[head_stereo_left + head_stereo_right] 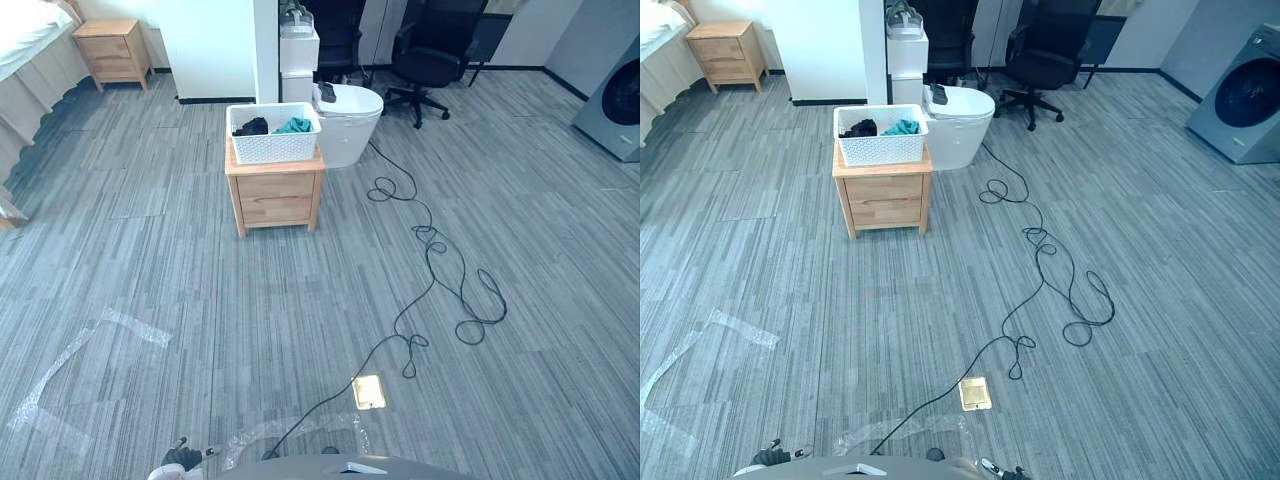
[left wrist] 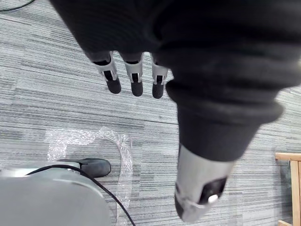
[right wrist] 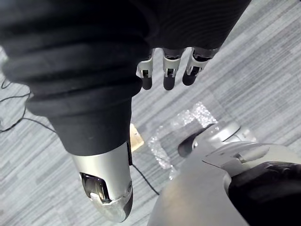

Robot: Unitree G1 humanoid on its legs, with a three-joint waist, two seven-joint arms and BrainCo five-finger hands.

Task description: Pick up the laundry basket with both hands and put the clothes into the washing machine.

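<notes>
Left eye view: laundry basket (image 1: 272, 147) is sitting atop the wooden cabinet (image 1: 275, 197), well ahead. Right eye view: washing machine (image 1: 1240, 98) is standing far right. Wrist views: left hand (image 2: 137, 77) and right hand (image 3: 168, 70) are hanging unclenched, empty; walking closer seemingly comes first

Grey striped floor (image 1: 200, 290); wooden nightstand (image 1: 275, 198) mid-room; black office chair (image 1: 428, 62) behind.

Grey front-loading washing machine (image 1: 612, 105) is cut off by the right edge. Dark garment (image 1: 251, 127) and teal garment (image 1: 295, 126) sit mostly hidden behind the wall of the white perforated plastic laundry basket (image 1: 272, 148). Seemingly two pieces; kind too small to tell. White bed (image 1: 25, 40) cropped at left edge, black office chair (image 1: 428, 62) at top.
</notes>
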